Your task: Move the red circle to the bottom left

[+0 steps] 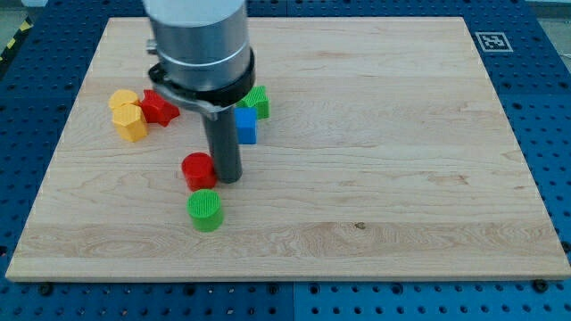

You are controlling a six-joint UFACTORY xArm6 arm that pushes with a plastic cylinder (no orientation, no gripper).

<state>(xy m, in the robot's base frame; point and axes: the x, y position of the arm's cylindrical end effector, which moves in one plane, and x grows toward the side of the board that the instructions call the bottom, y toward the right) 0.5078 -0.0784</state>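
Note:
The red circle (198,169) lies on the wooden board (375,143) left of the middle. My tip (228,179) stands right beside it, touching or nearly touching its right side. A green circle (205,209) lies just below the red circle. A blue block (245,125) and a green block (258,101) sit behind the rod on the view's right. A red star-like block (159,107) and two yellow blocks (128,114) lie at the upper left.
The arm's grey body (198,45) hangs over the board's upper left and hides part of it. A marker tag (492,41) sits off the board's top right corner. Blue perforated table surrounds the board.

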